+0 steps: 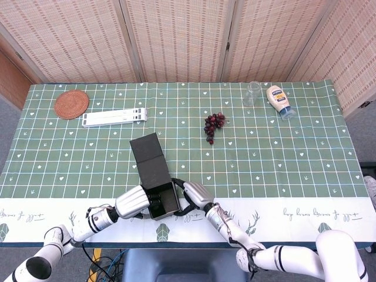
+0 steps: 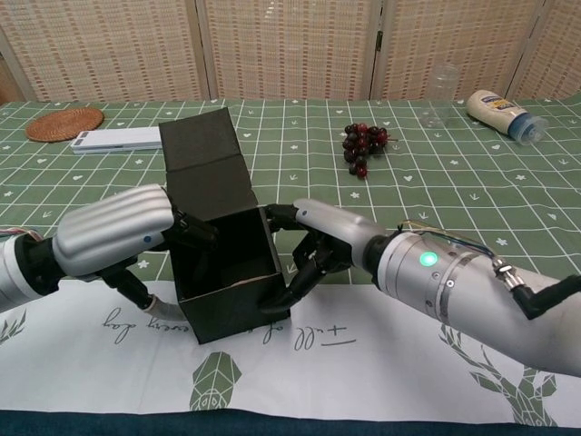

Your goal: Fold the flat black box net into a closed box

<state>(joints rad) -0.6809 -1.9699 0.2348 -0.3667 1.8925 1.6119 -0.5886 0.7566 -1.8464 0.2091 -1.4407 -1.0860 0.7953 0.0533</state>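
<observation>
Left hand (image 2: 113,227) and right hand (image 2: 318,241): your fingers press either side wall of the black box (image 2: 222,259), near edge of the worktop (image 2: 508,195), lid flap folded back behind.
Thin card, judged light, stiff only along creases, walls dent easily. Keep flat-fingered hold low on the walls; take the flap by its free edge.

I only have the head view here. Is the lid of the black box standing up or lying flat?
Observer: Chest view shows the lid flap lying folded back behind the open black box.
Operator: Where are the left hand fingers?
Observer: They hook over the left wall's rim, into the box.
Operator: And the right hand?
Observer: Its fingers lie against the outside of the right wall.
</observation>
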